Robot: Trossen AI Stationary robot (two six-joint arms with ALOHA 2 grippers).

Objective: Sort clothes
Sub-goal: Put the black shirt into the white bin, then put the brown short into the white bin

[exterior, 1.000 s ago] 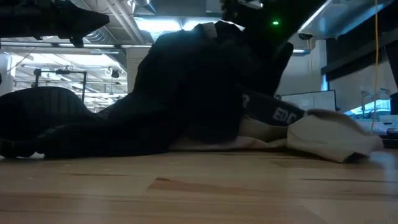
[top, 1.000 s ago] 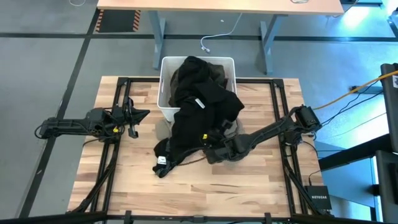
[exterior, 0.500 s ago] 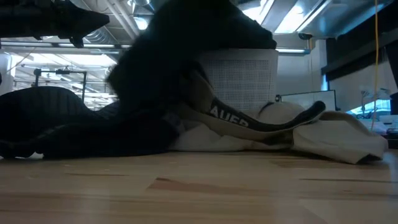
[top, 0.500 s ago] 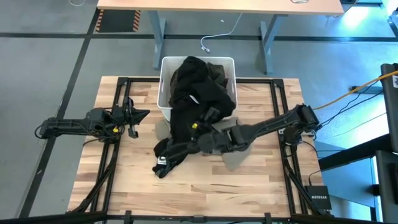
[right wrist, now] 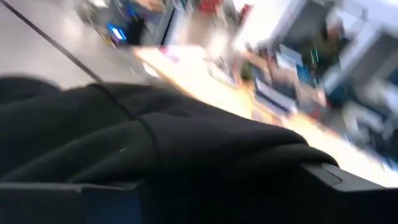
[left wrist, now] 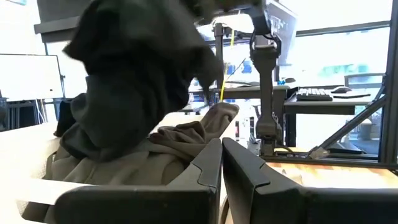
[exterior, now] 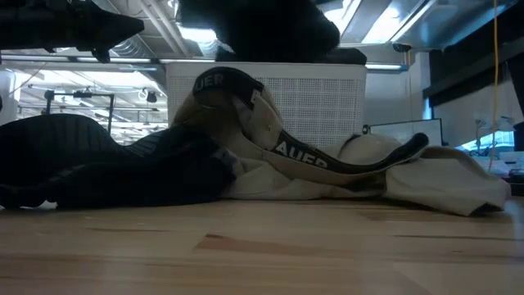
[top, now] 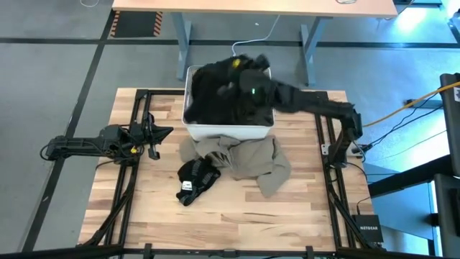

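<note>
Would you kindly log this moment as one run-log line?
right gripper: over white bin, black garment | left gripper: idle, table's left | beige garment: on table

This is a robotics lab or workshop in an open industrial hall. The wooden table (top: 215, 216) stands on a grey concrete floor (top: 65, 43) marked with taped lines, with a hazard-striped mat (top: 136, 24) well beyond the left gripper (top: 162, 133). Past the right gripper (top: 237, 66) stands a tan height-adjustable desk (top: 251, 7) with a loose white cable (top: 248, 44). The low view shows exposed ceiling ducts (exterior: 164, 33) and strip lights. Behind the right arm, a keyboard (left wrist: 314, 94) lies on a workstation before large windows (left wrist: 348, 53). A whiteboard (left wrist: 28, 76) hangs beyond the bin.
</note>
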